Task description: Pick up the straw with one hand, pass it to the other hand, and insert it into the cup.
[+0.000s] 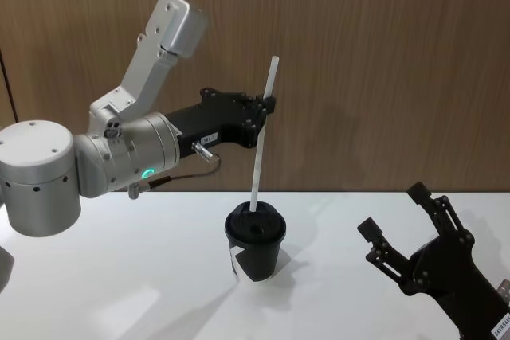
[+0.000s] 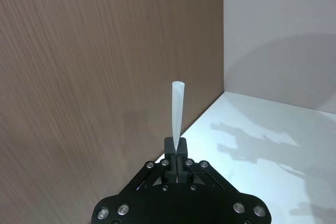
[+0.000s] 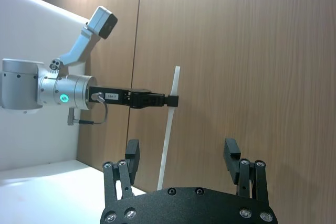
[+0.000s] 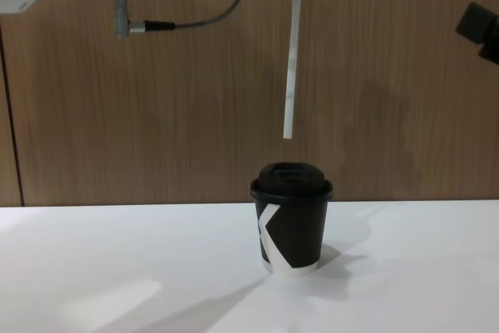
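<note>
The white straw (image 1: 261, 141) hangs nearly upright, with my left gripper (image 1: 269, 105) shut on it near its top end. In the chest view the straw (image 4: 291, 68) ends a short way above the lid of the black cup (image 4: 291, 220), without touching it. The cup (image 1: 255, 244) stands upright on the white table (image 1: 119, 276), its white "K" facing front. The left wrist view shows the left gripper (image 2: 176, 148) clamped on the straw (image 2: 177, 108). My right gripper (image 1: 394, 212) is open and holds nothing, low at the right, well apart from the cup.
A brown wooden wall (image 1: 382, 53) rises right behind the table's far edge. The left arm's silver-grey body with its green ring (image 1: 147, 173) fills the left side above the table. In the right wrist view the right gripper (image 3: 181, 153) faces the straw (image 3: 170, 124).
</note>
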Controlling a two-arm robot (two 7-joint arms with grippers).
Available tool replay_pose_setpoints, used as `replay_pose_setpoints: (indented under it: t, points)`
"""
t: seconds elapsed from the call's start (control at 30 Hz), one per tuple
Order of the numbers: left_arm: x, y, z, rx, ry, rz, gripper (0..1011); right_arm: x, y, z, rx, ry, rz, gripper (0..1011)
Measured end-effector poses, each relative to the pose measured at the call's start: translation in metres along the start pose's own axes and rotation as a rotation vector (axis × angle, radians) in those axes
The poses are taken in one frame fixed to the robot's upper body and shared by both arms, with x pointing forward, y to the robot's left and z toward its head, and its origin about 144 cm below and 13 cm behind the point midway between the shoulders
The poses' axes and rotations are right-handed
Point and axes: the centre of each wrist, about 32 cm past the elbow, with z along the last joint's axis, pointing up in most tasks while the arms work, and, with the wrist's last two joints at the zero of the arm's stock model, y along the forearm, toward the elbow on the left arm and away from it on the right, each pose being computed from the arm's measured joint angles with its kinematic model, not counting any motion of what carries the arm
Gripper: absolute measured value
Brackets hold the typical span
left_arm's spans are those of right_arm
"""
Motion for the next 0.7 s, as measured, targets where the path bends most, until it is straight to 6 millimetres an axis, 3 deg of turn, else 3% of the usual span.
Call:
replay_pose_setpoints:
  t: [0.7]
  points:
    - [0.014,0.006,0.008,0.021,-0.017,0.015,6,0.000,0.000,0.000,0.000,0.000,0.000,1001]
